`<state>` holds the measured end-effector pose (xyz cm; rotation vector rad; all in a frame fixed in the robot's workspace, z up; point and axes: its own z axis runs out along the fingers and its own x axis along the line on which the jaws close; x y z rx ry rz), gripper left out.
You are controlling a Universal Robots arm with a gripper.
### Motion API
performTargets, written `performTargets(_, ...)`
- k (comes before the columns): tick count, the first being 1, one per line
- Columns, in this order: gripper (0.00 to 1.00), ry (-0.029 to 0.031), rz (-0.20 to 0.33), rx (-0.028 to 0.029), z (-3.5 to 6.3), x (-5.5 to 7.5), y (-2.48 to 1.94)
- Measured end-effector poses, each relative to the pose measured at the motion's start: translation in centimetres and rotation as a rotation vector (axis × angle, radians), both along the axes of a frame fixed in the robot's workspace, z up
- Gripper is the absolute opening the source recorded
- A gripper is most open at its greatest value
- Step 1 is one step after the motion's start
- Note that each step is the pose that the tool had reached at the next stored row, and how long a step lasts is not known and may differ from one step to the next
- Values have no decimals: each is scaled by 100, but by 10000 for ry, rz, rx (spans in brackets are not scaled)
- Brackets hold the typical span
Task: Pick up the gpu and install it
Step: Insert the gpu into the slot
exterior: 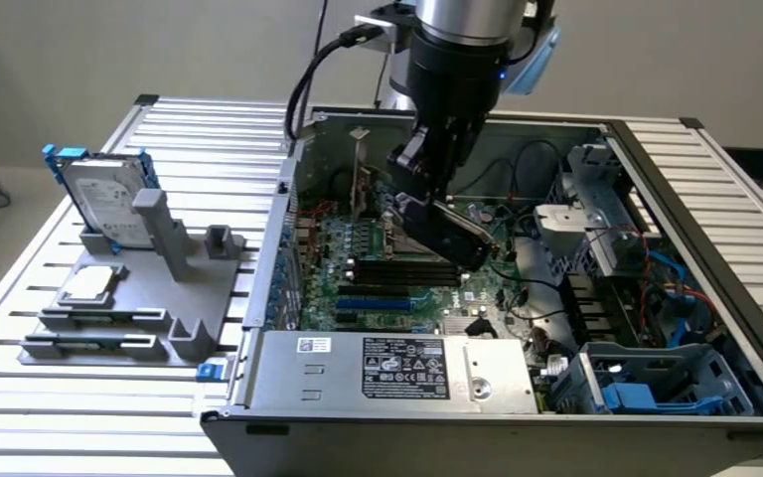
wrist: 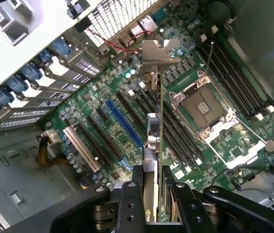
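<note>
Install step in hand, pick-up done: gripper [wrist: 152,183] is down inside the open computer case [exterior: 265,298] with its fingers [wrist: 136,194] clenched on the gpu [wrist: 154,138], one on each flat face. The card hangs over the motherboard [wrist: 103,92]. In the wrist view it is seen edge-on and runs at an angle to the expansion slots, over the black slots between the blue slot [wrist: 125,124] and the CPU socket [wrist: 202,109]. Cannot tell if the bottom edge is already touching a slot or is just above it. My read: seating calls for the connector edge in line with one slot along its whole length, the silver bracket [wrist: 159,51] meeting the rear wall of the case, then a straight press with no tilt. The main risk is landing on a neighbouring slot. Looks of the gpu: thin flat card with a silver metal bracket at the far end. In the exterior view its black rounded shroud [exterior: 459,237] sits slanted below the gripper [exterior: 437,204]. The green face is hard to make out from either camera.
</note>
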<state>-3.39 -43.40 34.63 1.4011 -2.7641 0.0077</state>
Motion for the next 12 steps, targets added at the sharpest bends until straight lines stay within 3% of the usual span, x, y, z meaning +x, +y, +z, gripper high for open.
performTargets(5, 27, -1, 910, 34, -44, 0, 0)
performTargets(12, 27, -8, 2179, 196, -91, 0, 0)
